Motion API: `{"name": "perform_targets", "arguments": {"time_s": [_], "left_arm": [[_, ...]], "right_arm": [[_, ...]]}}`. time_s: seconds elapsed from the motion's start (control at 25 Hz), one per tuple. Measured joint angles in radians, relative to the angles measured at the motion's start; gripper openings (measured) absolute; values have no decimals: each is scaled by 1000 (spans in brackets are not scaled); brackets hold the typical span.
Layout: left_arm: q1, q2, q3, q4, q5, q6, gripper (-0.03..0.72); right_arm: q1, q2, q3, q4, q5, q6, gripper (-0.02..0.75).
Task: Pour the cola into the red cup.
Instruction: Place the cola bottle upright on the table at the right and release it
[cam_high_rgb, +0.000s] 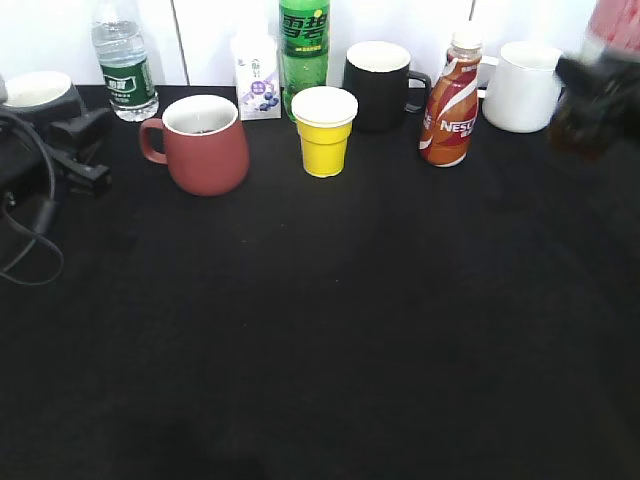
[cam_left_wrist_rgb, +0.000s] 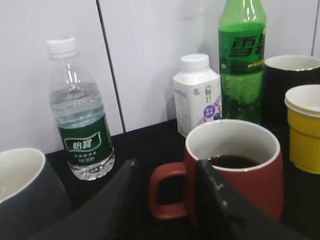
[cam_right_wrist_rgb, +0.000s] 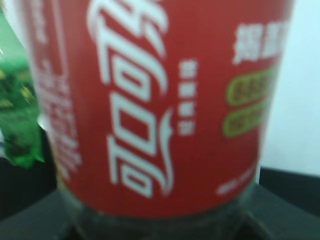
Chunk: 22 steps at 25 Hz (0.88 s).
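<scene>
The red cup (cam_high_rgb: 205, 150) stands at the back left with its handle to the left and dark liquid inside; it also shows in the left wrist view (cam_left_wrist_rgb: 240, 170). My left gripper (cam_high_rgb: 85, 150) is open and empty, to the left of the cup's handle and apart from it; in the left wrist view (cam_left_wrist_rgb: 167, 172) the handle shows between the fingers. My right gripper (cam_high_rgb: 592, 95) is blurred at the far right edge, raised off the table, shut on the cola bottle (cam_high_rgb: 612, 28). The bottle's red label (cam_right_wrist_rgb: 160, 100) fills the right wrist view; its cap is out of view.
Along the back wall stand a water bottle (cam_high_rgb: 125, 70), a small white carton (cam_high_rgb: 257, 75), a green soda bottle (cam_high_rgb: 304, 45), a black mug (cam_high_rgb: 378, 85), a Nescafe bottle (cam_high_rgb: 450, 100) and a white mug (cam_high_rgb: 522, 88). A yellow paper cup (cam_high_rgb: 324, 132) stands right of the red cup. A dark mug (cam_high_rgb: 40, 92) stands at far left.
</scene>
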<state>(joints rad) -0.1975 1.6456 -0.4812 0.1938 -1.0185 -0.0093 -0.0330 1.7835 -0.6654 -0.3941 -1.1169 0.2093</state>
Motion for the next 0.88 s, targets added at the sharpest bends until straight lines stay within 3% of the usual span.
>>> {"name": "perform_targets", "arguments": {"time_s": [0.2,0.52,0.6,0.72,0.88], "left_arm": [[0,-1,0,31,7,0,287],[0,-1,0,40,8,0,287],[0,-1,0,44,8,0,287],[0,-1,0,47,8,0,287],[0,-1,0,47,8,0,287]], "right_arm": [[0,207,-93,46,-52,-83,386],[0,299,-129,55,-68,-94,389],[0,300,-130,55,-68,-94,439],[0,300,-111,66,-88,-94,599],[0,273,-58,87,-90,-85,637]]}}
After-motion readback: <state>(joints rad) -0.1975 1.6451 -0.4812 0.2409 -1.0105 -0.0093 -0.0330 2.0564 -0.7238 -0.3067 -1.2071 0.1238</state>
